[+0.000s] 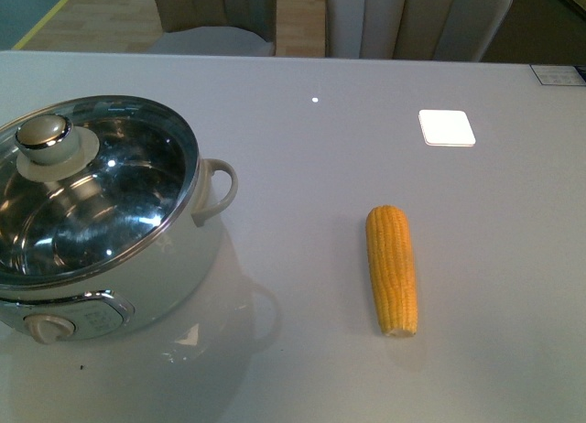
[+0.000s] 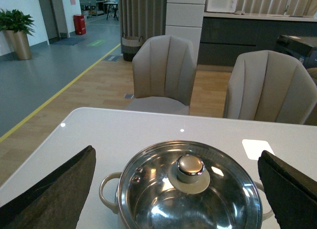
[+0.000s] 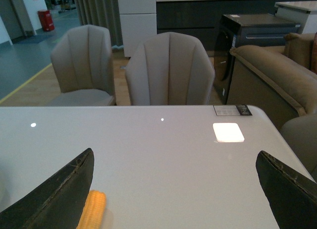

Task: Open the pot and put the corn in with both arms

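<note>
Pot (image 1: 137, 286), cream-white, sits nearest at about 8 o'clock on the pale surface (image 1: 302, 368), with its control knob (image 1: 48, 328) facing 6 o'clock and a loop side handle (image 1: 218, 189) pointing to 3 o'clock. Its glass lid (image 1: 110, 203) is on, closed, and the lid's knob (image 1: 44, 135) stands upright on it.

At about 4 o'clock lies the corn (image 1: 392, 269), well apart from the pot at the pot's 3 o'clock side. It lies flat along the 12-to-6 line, with its cut end toward 6.

In its wrist view the left end effector (image 2: 176, 152) hangs above the pot with its dark fingers (image 2: 59, 189) spread wide, gripping nothing. The right end effector (image 3: 174, 153) is likewise spread and empty, with the corn's end (image 3: 93, 209) showing just beside one finger (image 3: 59, 194).

A bright square patch (image 1: 447, 127) lies toward 1 o'clock. Beige chairs (image 1: 417, 20) stand past the far edge at 12.
</note>
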`<action>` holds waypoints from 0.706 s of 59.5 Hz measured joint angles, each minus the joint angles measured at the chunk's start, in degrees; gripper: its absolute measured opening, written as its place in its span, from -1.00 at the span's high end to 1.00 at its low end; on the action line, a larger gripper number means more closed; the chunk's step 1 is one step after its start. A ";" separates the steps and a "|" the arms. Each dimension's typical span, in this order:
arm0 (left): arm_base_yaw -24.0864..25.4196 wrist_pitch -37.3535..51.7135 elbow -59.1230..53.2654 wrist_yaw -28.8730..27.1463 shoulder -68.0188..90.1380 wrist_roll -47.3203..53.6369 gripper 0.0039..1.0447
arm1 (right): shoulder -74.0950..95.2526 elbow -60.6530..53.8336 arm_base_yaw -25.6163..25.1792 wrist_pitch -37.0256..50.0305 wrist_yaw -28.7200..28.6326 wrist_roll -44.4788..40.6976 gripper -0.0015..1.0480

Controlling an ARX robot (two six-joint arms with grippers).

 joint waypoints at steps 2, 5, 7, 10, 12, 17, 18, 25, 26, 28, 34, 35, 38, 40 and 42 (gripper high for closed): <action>0.00 0.00 0.00 0.00 0.00 0.00 -0.87 | 0.00 0.00 0.00 0.02 0.00 0.00 -0.83; 0.00 0.00 0.00 0.00 0.00 0.00 -0.87 | 0.00 0.00 0.00 0.02 0.00 0.00 -0.83; 0.00 0.00 0.00 0.00 0.00 0.00 -0.87 | 0.00 0.00 0.00 0.02 0.00 0.00 -0.83; 0.00 0.00 0.00 0.00 0.00 0.00 -0.87 | 0.00 0.00 0.00 0.00 0.00 0.00 -0.83; 0.00 0.00 0.00 0.02 0.00 -0.02 -0.87 | 0.00 0.00 0.00 0.02 0.00 0.00 -0.83; 0.00 0.00 0.00 0.00 0.00 0.00 -0.87 | 0.00 0.00 0.00 0.00 0.00 0.00 -0.83; 0.00 0.00 0.00 0.00 0.00 0.00 -0.87 | 0.00 0.00 0.00 0.02 0.00 0.00 -0.83; 0.00 0.00 0.00 0.00 0.00 0.00 -0.87 | 0.00 0.00 0.00 0.02 0.00 0.00 -0.83; 0.00 0.00 0.00 0.00 0.00 0.00 -0.87 | 0.00 0.00 0.00 0.02 0.00 0.00 -0.83; 0.00 0.00 0.00 0.00 0.00 -0.02 -0.87 | 0.00 0.00 0.00 0.00 0.00 0.00 -0.83; -0.26 -5.44 1.92 -0.31 2.19 -2.54 -0.87 | -0.02 0.00 0.00 0.02 0.00 0.00 -0.83; -0.42 -7.50 2.71 -0.48 3.23 -3.37 -0.87 | -0.02 0.00 0.00 0.02 0.00 0.00 -0.83; -1.27 -14.88 6.32 -1.60 9.44 -7.06 -0.87 | 0.00 0.00 0.00 0.00 0.00 0.00 -0.83; -2.10 -16.85 7.76 -1.86 13.66 -9.05 -0.87 | -0.04 0.00 0.02 0.00 -0.02 0.00 -0.83; -2.84 -16.63 8.41 -2.21 16.22 -10.32 -0.87 | -0.04 0.00 0.02 0.00 0.00 0.00 -0.83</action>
